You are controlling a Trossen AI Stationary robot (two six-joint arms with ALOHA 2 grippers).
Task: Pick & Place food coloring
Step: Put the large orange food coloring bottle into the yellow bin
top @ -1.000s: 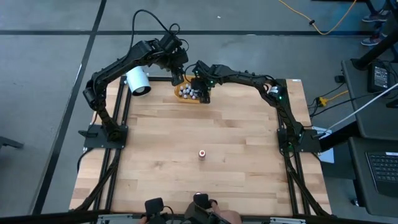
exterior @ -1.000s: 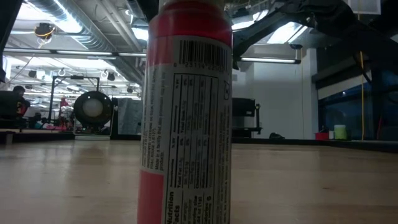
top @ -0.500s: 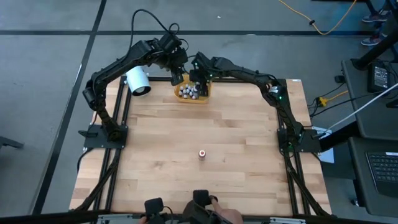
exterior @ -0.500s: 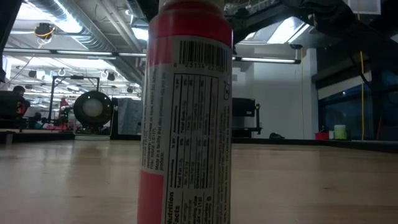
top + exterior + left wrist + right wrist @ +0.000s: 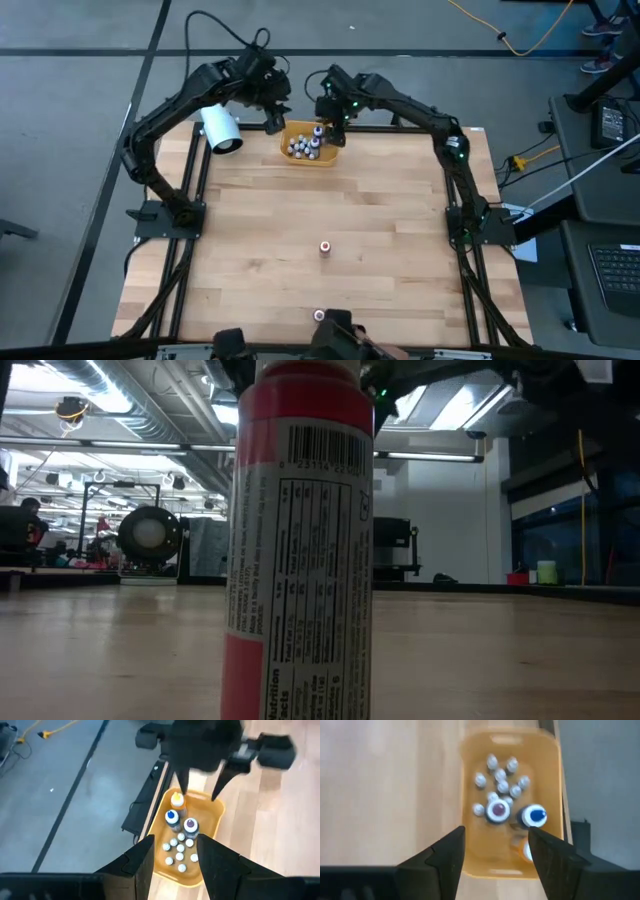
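The food coloring bottles [image 5: 303, 148] stand bunched in a yellow-orange bin [image 5: 322, 162] at the table's far edge. They are small and pale, and three have purple, blue and orange caps [image 5: 498, 811]. One more bottle [image 5: 325, 247] stands alone at mid-table. Another, red-capped [image 5: 300, 540], stands right in front of the low camera. My left gripper [image 5: 275, 118] hangs open above and just left of the bin. My right gripper [image 5: 333, 118] hangs open over the bin's far right corner, its fingers [image 5: 182, 787] clear of the bottles.
A big white cylinder [image 5: 220, 128] lies at the far left, beside the left arm. Black frame rails [image 5: 190, 200] run along the table's left and right sides. Bare wood [image 5: 380, 210] spreads between the bin and the lone bottle.
My right gripper has risen out of the bin and drawn toward the far edge, staying open and holding nothing. My left gripper has risen a little and shifted toward the table's left. The bin and its bottles have stayed put.
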